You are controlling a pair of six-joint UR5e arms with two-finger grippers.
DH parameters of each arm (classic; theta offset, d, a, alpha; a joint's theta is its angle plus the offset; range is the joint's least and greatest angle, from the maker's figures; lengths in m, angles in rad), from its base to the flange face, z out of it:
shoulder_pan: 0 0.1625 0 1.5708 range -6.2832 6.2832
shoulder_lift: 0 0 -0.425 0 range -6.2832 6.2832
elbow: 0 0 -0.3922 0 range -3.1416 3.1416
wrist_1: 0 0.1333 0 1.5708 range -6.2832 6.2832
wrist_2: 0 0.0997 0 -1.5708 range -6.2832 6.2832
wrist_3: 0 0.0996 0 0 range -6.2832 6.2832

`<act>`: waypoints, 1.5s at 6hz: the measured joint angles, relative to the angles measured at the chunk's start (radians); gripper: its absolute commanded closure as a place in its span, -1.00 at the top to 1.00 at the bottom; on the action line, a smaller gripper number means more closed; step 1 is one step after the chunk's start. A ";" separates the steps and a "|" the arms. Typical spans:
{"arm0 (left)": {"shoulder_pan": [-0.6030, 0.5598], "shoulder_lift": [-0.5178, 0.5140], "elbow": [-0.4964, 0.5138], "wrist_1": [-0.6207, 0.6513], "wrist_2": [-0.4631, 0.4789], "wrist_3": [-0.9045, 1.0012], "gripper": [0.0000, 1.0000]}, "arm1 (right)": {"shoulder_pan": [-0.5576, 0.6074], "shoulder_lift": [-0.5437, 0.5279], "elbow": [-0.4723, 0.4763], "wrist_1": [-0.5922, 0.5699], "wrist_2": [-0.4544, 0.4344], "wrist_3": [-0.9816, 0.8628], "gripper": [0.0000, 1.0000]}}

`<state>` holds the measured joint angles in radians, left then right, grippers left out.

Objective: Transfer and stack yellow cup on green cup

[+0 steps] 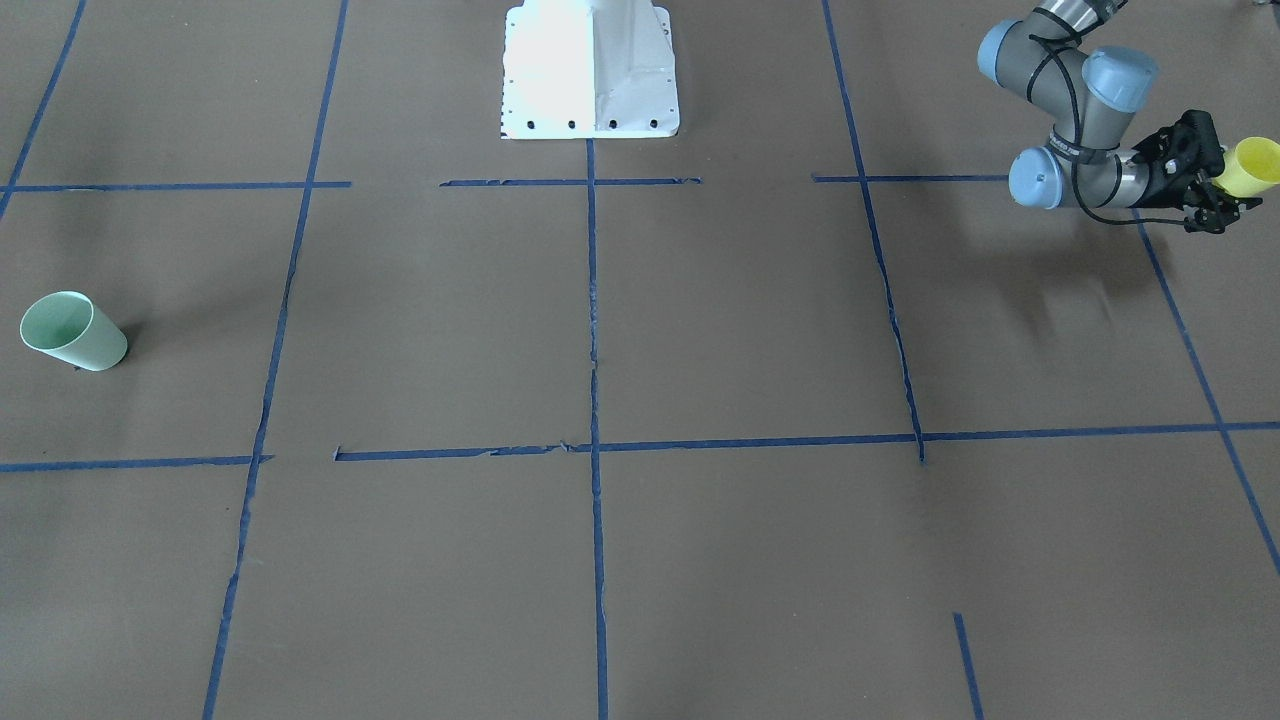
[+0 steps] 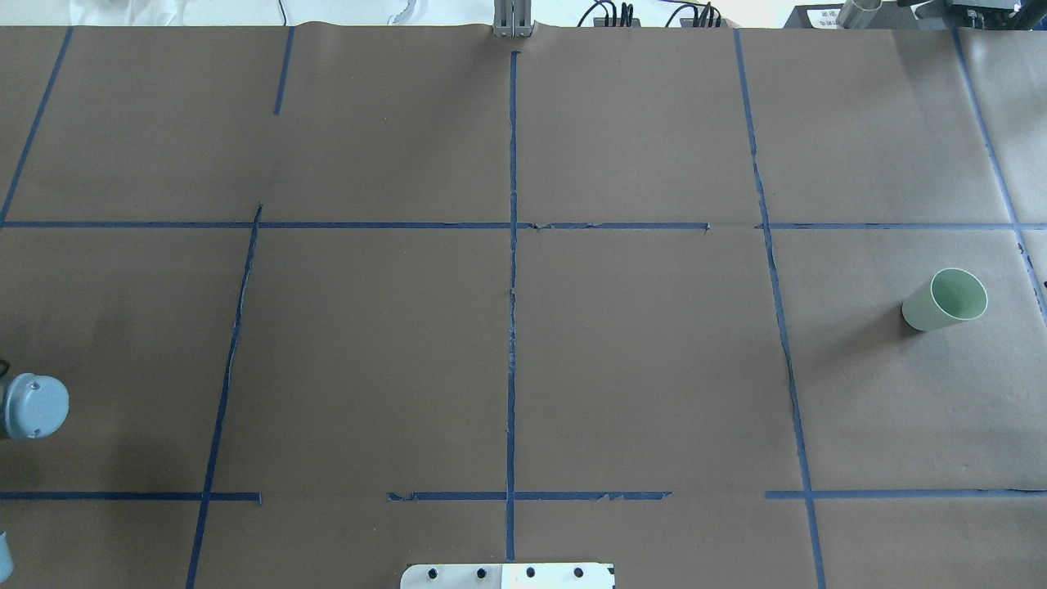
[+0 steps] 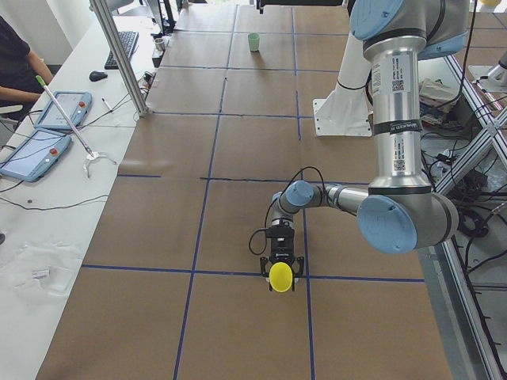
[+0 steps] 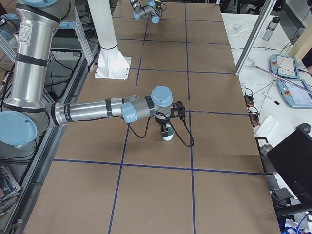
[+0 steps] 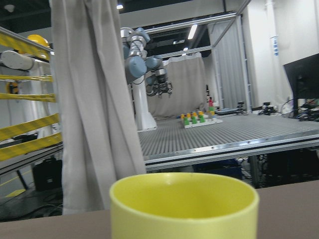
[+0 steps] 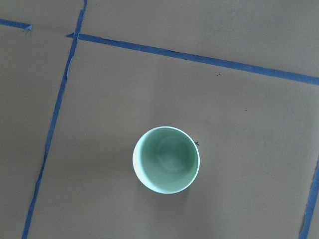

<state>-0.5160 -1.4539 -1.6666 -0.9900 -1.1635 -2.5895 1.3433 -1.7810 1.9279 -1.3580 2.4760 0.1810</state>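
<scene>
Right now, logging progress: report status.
Left gripper shut on yellow cup. Right gripper open. Green cup upright, empty. Only blue tape lines between.

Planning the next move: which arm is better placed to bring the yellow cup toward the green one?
Left. The left fingers grip the yellow cup, held upright. The green cup stands upright far across on the robot's right, so a handover may follow.
</scene>
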 measured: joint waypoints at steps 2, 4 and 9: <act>-0.055 -0.098 0.010 -0.137 0.262 0.141 -0.87 | -0.024 0.022 -0.002 0.000 -0.001 0.002 1.00; -0.065 -0.132 0.016 -0.449 0.404 0.464 -0.87 | -0.051 0.064 0.001 0.000 -0.003 0.004 1.00; -0.045 -0.411 0.099 -1.143 0.412 1.428 -0.92 | -0.256 0.370 0.005 0.000 -0.075 0.319 1.00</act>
<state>-0.5610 -1.8653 -1.5674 -2.1332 -0.7514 -1.1615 1.0872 -1.4109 1.9326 -1.3581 2.4015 0.5003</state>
